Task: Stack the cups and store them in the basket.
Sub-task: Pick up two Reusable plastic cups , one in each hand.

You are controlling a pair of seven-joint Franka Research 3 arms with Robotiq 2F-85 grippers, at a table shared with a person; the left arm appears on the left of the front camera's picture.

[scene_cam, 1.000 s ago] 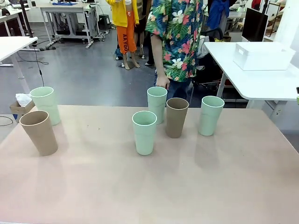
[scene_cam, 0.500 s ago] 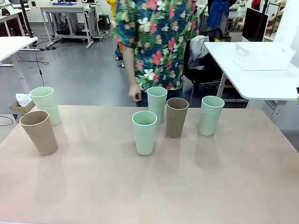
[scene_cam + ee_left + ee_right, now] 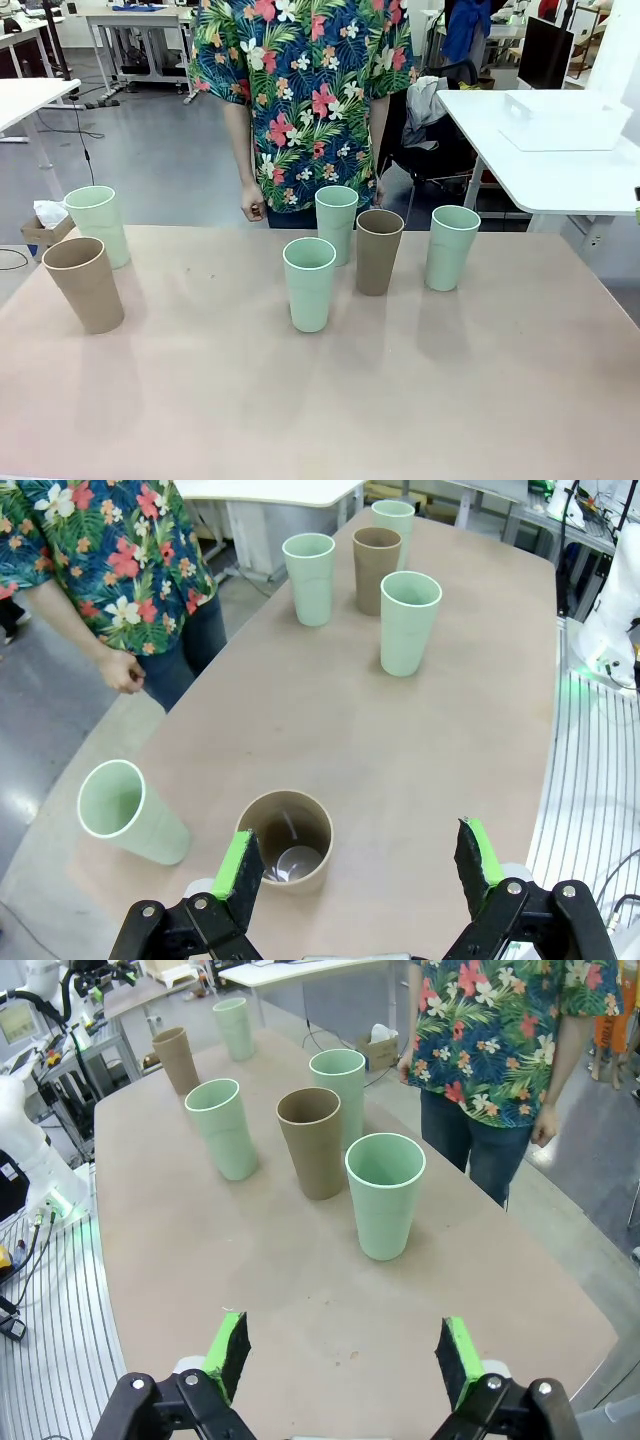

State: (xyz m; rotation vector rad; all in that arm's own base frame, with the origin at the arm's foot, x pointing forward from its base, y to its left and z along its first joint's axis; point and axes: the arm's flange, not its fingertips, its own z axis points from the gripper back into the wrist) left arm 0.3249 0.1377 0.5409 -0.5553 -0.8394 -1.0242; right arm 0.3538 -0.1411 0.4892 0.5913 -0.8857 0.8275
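Several cups stand upright on the tan table [image 3: 320,400]. In the front view a mint cup [image 3: 97,225] and a brown cup [image 3: 84,284] stand at the left. Mid-table are mint cups [image 3: 309,283] [image 3: 336,224], a brown cup [image 3: 379,250] and a mint cup [image 3: 451,247]. The white basket [image 3: 565,120] sits on a separate white table at the far right. My left gripper [image 3: 358,860] hangs open above the table, near a brown cup [image 3: 290,838] and a mint cup [image 3: 128,810]. My right gripper [image 3: 344,1352] is open, short of a mint cup [image 3: 385,1195].
A person in a floral shirt [image 3: 305,95] stands at the table's far edge, one hand [image 3: 252,208] hanging just behind it. The white side table [image 3: 540,170] with the basket is separated from my table by a gap. The near half of the table is bare.
The person has walked from right to left along the far edge and now stands behind the middle cups. The cups have not moved.
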